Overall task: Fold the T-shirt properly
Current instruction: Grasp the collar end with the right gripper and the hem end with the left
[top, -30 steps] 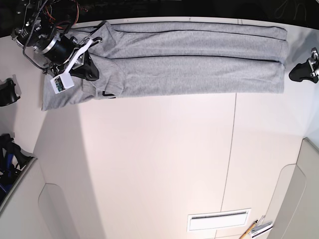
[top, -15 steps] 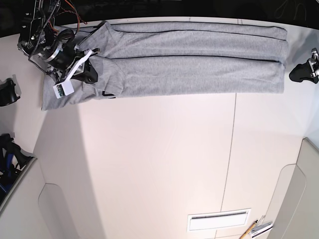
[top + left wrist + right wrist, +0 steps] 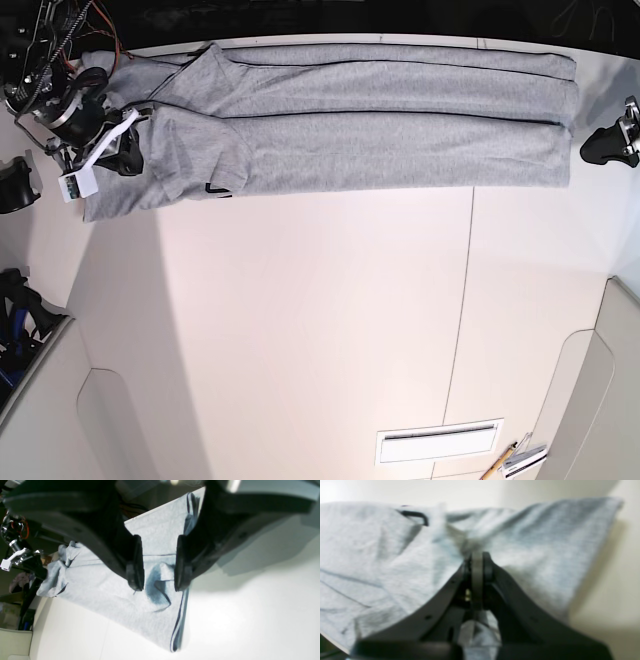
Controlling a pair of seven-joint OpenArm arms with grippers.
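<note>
Now right claw (image 3: 477,565) is shut and empty over heather-grey T-shirt (image 3: 380,130).

A white table (image 3: 320,330) is filling most of the base view, with a thin seam (image 3: 462,300) running down its right part. A slotted vent (image 3: 438,441) is sitting near the bottom edge, and what may be pencils (image 3: 512,461) are lying just beside it.

The grey T-shirt (image 3: 380,125) lies folded lengthwise into a long flat band across the table's far edge, its sleeve end bunched, a bit of black lettering showing.
</note>
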